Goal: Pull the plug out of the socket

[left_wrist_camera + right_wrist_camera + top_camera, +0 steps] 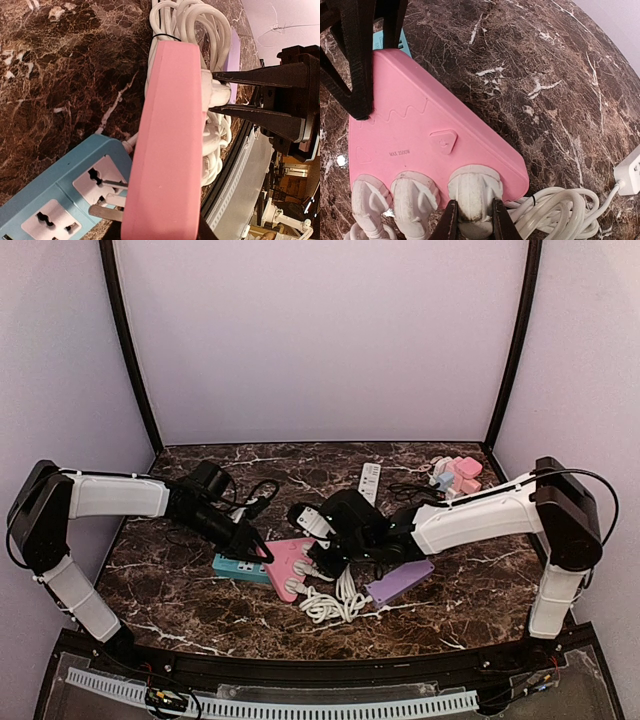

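Note:
A pink triangular socket is held up above the table with three white plugs in its right edge. My right gripper is shut on the rightmost white plug, one finger on each side; the plug sits fully in the socket. My left gripper is shut on the socket's far corner, and its black fingers show in the right wrist view. In the left wrist view the socket fills the space between my jaws, and its bare metal prongs reach toward a blue power strip.
The blue power strip lies left of the socket. A coiled white cable and a purple strip lie in front. A white strip, pink adaptors and a black cable sit at the back.

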### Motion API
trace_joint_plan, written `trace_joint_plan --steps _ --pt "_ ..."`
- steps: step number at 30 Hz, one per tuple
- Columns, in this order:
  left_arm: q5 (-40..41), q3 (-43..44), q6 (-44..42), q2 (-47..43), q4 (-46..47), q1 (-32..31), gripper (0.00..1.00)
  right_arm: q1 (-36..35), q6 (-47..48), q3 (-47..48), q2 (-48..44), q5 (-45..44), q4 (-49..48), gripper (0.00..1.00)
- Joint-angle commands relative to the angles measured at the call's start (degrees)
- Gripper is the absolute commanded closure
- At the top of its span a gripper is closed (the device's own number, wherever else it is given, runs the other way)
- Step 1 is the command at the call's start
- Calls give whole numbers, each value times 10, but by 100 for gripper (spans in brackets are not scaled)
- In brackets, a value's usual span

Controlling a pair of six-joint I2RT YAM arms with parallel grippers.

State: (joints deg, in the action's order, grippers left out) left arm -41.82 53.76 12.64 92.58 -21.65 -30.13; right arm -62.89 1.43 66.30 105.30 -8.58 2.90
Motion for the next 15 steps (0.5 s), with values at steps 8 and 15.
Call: trace_joint_plan --steps 8,15 --pt "100 -2 -14 12 -33 -1 80 -35 -43 2 -18 -120 -36 100" --pt "108 -3 -18 6 -35 -1 80 -30 -48 -2 -25 -107 -34 100"
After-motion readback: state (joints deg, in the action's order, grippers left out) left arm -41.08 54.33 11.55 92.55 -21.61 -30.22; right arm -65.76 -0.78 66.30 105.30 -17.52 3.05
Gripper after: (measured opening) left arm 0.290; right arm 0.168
